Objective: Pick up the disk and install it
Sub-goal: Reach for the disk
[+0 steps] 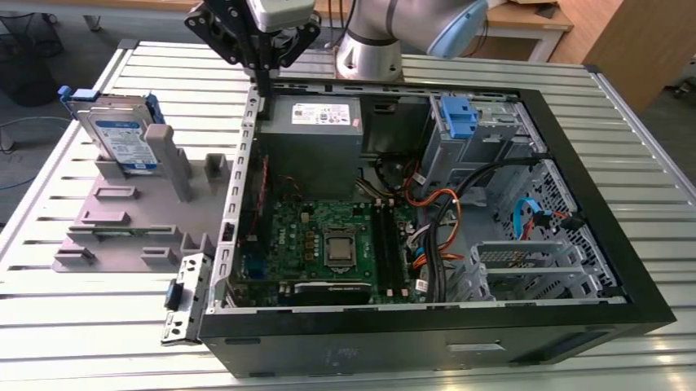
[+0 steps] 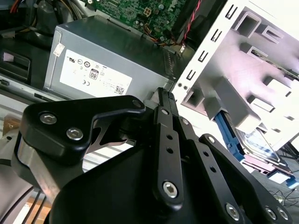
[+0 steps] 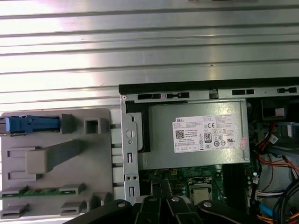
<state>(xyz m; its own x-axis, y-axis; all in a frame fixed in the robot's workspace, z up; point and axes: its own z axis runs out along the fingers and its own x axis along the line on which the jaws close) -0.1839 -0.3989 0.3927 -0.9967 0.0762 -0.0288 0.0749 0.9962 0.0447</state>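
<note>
The disk [image 1: 117,134], a silver drive with a white-and-blue label in a blue carrier, stands upright in a grey holder [image 1: 120,224] at the exterior view's left, outside the computer case. The first wrist view shows the disk [image 3: 31,124] edge-on, and it also appears in the second wrist view [image 2: 256,143]. My gripper [image 1: 261,67] hangs above the case's back left corner, to the right of the disk and well apart from it. In the second wrist view the gripper [image 2: 163,93] has its fingers pressed together with nothing between them.
The open computer case [image 1: 609,204] lies on a slatted metal table [image 1: 65,326]. Inside are a grey power supply box [image 1: 311,122], a green motherboard [image 1: 326,244], cables and a drive bay with a narrow blue latch [image 1: 459,116]. A memory stick [image 3: 32,192] lies in the holder.
</note>
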